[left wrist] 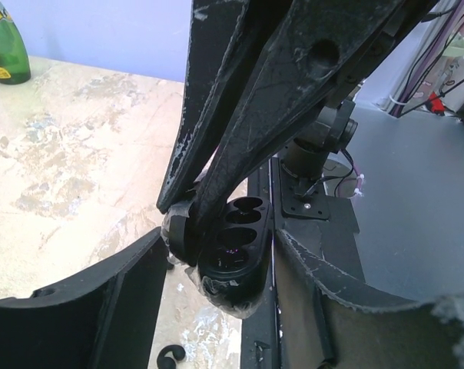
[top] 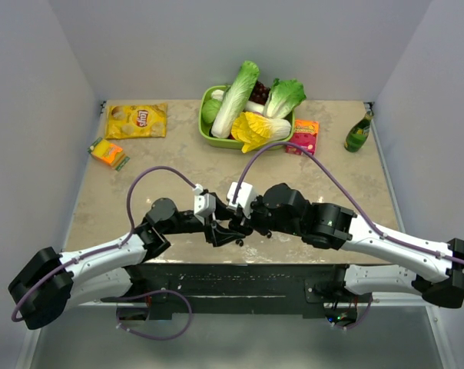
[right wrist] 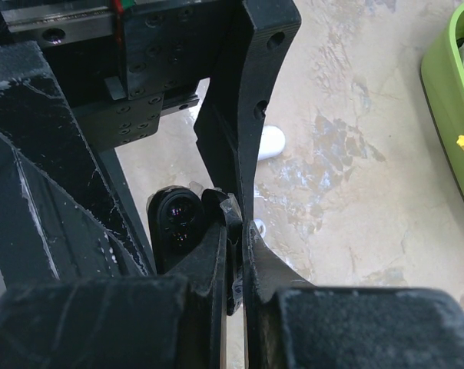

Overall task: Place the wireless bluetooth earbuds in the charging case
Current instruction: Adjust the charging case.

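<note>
Bracing the open black oval plastic charging case (left wrist: 232, 261) near the edge of the beige table (left wrist: 78, 154) seems the step: right pincer (right wrist: 236, 227) pinches its rim, left pincer (left wrist: 220, 242) straddles it spread, grip unclear; next, the left needs to close on the case and the right to let go.

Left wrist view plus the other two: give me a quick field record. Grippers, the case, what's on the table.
held item: black case, open, round wells showing, near the table's near edge
right gripper: shut on the black case's edge
left gripper: open, one finger on either side of the black case; contact unclear
small white object: lying on the table, partly hidden behind a finger; identity unclear
far side: green tray of vegetables, chip bag, green bottle
earbuds in wells: cannot tell
</note>
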Robot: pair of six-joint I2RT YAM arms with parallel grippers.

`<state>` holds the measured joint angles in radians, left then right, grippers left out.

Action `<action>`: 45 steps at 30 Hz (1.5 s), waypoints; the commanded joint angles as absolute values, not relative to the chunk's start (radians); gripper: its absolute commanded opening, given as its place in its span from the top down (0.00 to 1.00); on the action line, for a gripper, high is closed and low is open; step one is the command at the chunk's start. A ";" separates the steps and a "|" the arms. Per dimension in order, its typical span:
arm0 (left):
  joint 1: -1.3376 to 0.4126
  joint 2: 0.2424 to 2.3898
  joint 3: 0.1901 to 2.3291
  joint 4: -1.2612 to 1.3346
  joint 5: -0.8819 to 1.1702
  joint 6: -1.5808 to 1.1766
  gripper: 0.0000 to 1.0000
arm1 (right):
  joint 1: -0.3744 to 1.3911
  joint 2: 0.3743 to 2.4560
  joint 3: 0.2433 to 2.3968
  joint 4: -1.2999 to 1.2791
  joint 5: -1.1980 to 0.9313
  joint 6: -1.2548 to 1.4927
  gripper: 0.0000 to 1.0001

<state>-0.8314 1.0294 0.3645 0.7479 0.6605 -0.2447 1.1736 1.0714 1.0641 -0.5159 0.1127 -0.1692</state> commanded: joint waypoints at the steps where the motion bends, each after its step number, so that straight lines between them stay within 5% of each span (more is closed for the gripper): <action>1: -0.827 1.040 0.368 0.815 0.667 -0.259 0.38 | 1.180 1.039 1.111 -0.486 0.115 -0.170 1.00; 8: -0.827 1.037 0.360 0.830 0.661 -0.264 0.40 | 1.180 1.037 1.104 -0.486 0.120 -0.169 1.00; 20: -0.825 1.028 0.359 0.842 0.673 -0.261 0.62 | 1.180 1.046 1.101 -0.485 0.118 -0.167 1.00; 22: -0.825 1.029 0.359 0.847 0.670 -0.262 0.61 | 1.180 1.048 1.103 -0.486 0.118 -0.167 1.00; 25: -0.825 1.026 0.357 0.842 0.646 -0.270 0.42 | 1.180 1.048 1.104 -0.485 0.118 -0.167 1.00; 28: -0.825 1.023 0.357 0.844 0.638 -0.272 0.38 | 1.180 1.048 1.106 -0.485 0.118 -0.167 1.00; 36: -0.822 1.028 0.357 0.853 0.644 -0.270 0.41 | 1.180 1.054 1.106 -0.483 0.121 -0.169 1.00; 45: -0.815 1.057 0.354 0.877 0.667 -0.278 0.58 | 1.180 1.051 1.109 -0.486 0.115 -0.167 1.00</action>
